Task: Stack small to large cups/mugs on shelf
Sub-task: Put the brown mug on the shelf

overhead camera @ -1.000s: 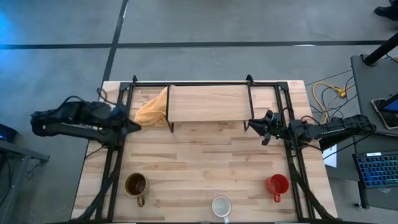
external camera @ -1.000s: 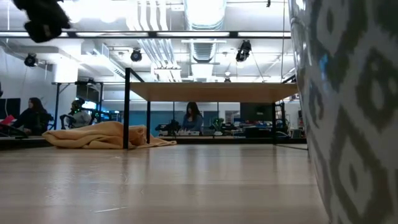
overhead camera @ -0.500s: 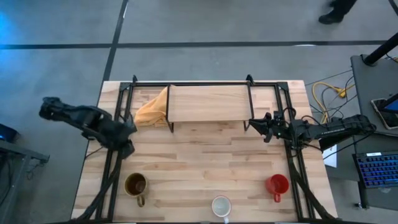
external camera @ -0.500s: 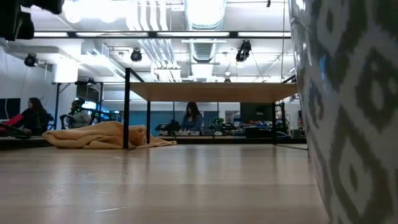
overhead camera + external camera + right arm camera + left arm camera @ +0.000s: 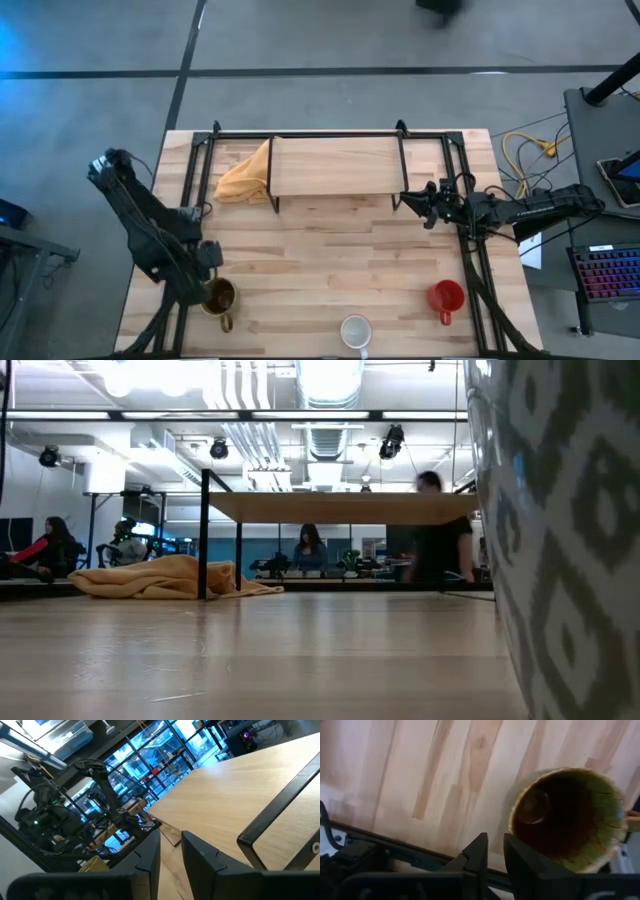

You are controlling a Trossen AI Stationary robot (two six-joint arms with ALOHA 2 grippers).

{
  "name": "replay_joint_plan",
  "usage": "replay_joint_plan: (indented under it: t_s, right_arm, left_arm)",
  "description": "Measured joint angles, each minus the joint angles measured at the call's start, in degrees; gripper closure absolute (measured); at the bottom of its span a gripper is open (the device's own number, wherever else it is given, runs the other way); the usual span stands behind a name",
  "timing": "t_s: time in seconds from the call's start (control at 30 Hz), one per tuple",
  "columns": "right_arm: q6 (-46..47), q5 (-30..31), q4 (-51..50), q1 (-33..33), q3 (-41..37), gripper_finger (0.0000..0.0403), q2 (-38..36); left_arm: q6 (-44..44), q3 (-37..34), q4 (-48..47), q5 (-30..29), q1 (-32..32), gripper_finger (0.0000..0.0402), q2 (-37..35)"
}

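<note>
Crumpled yellow cloth (image 5: pixel 243 178) on the table (image 5: pixel 330 270), far-left corner.

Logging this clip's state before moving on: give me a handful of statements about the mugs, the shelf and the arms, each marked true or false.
1. The left end effector hovers at the brownish-olive mug. True.
2. The red mug already stands on the shelf. False: it is on the tabletop, on the side near the right arm; the shelf board carries no mug.
3. The white mug sits at the table edge between the other two mugs. True.
4. The right end effector grips the white mug. False: it is beside the shelf's right end, holding nothing.
5. A yellow cloth lies at the shelf's left end. True.
</note>
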Motion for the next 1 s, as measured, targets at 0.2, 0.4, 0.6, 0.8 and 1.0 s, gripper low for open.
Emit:
replay_joint_plan:
  t_s: [0.2, 0.4, 0.6, 0.8, 1.0]
  right_arm:
    - [0.14, 0.0, -0.04, 0.0, 0.0, 0.0332, 0.0]
    - [0.13, -0.02, -0.5, 0.01, 0.0, 0.0329, 0.02]
    - [0.14, -0.12, -0.48, 0.01, 0.0, 0.033, 0.0]
    - [0.1, -0.57, -0.7, 0.0, 0.0, 0.0332, 0.0]
    - [0.1, -0.61, -3.69, 0.02, 0.0, 0.0332, 0.02]
  left_arm:
    - [-2.91, 2.84, 0.16, -0.11, 0.12, 0.0354, 2.71]
    - [-4.53, 2.85, 0.18, -0.07, 0.18, 0.0344, 2.07]
    - [-4.5, 2.85, 0.07, -1.14, 0.9, 0.0275, 0.8]
    - [-4.45, 2.83, 0.62, -0.87, 0.92, 0.0224, 0.68]
    - [-2.74, 4.11, 1.31, 1.12, 0.82, 0.0221, 3.31]
